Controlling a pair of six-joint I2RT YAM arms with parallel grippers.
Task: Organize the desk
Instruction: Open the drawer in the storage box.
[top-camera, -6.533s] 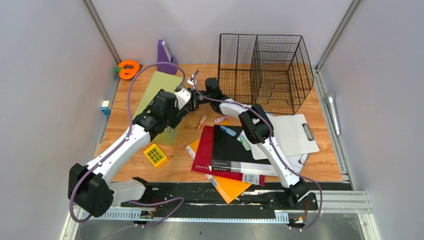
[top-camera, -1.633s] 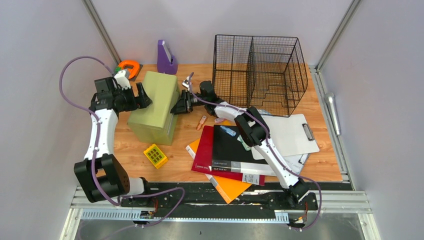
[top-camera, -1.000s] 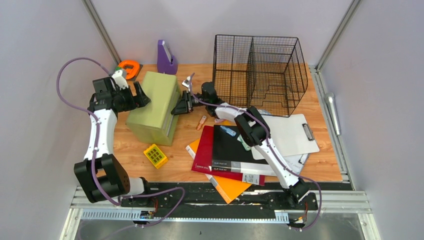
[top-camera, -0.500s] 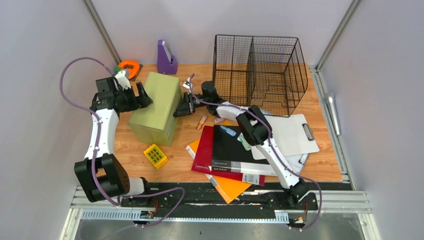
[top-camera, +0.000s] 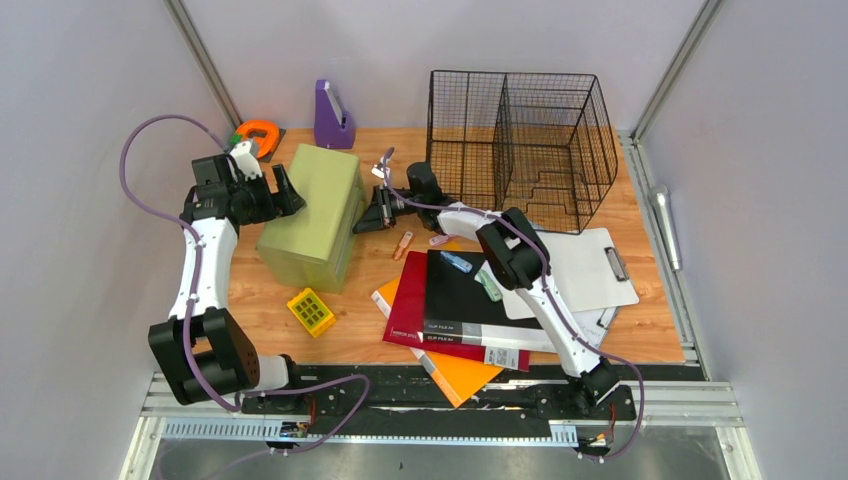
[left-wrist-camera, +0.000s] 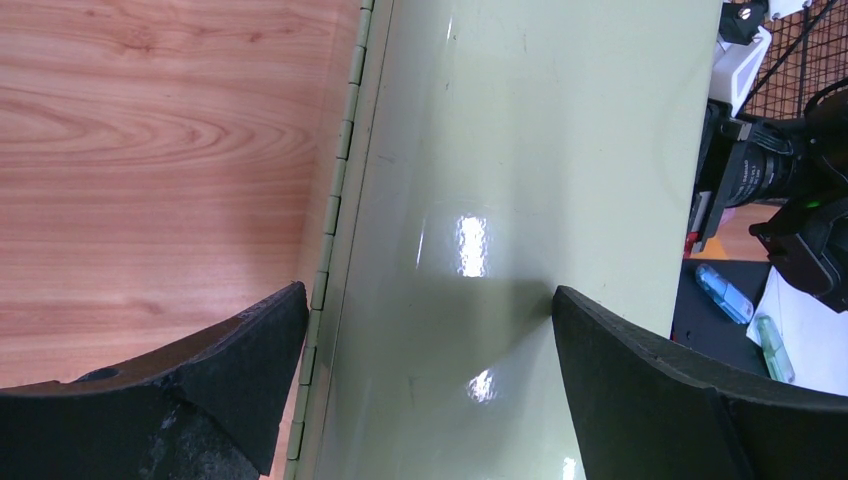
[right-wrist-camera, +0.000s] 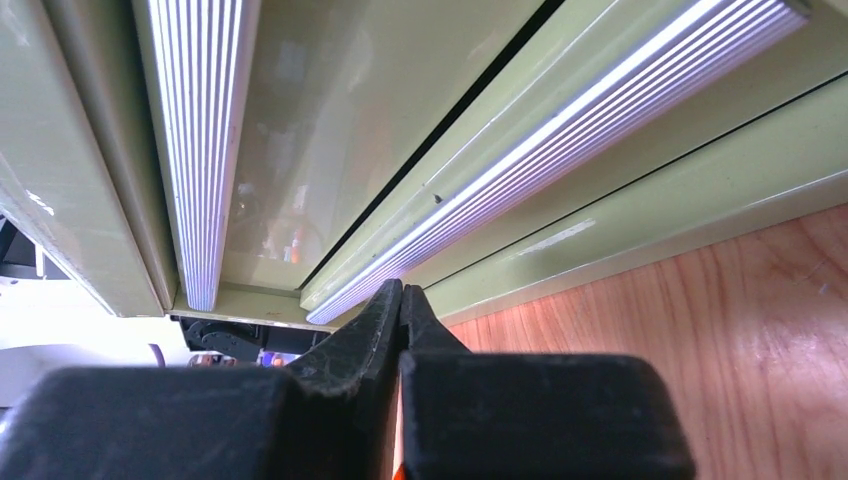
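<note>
Olive-green plastic drawer box (top-camera: 310, 215), far-left of light-brown wood-grain desk (top-camera: 262, 300): looks stiff, slippery; take by ribbed drawer pulls (right-wrist-camera: 200, 150). Left gripper (left-wrist-camera: 430, 300) spread wide, empty; right gripper (right-wrist-camera: 401, 300) closed, empty.

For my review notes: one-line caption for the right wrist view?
Right gripper, shut, tips near a ribbed silver strip on the green box standing on the desk.

A green drawer cabinet (top-camera: 312, 215) blocks the left-centre of the desk (top-camera: 255, 310), a 2-bay wire basket (top-camera: 515, 72) walls off the far right, and stacked folders (top-camera: 450, 305) and a clipboard (top-camera: 585, 265) cover the near right, leaving bare wood in places, among them the near left around 1 yellow block (top-camera: 310, 311).
</note>
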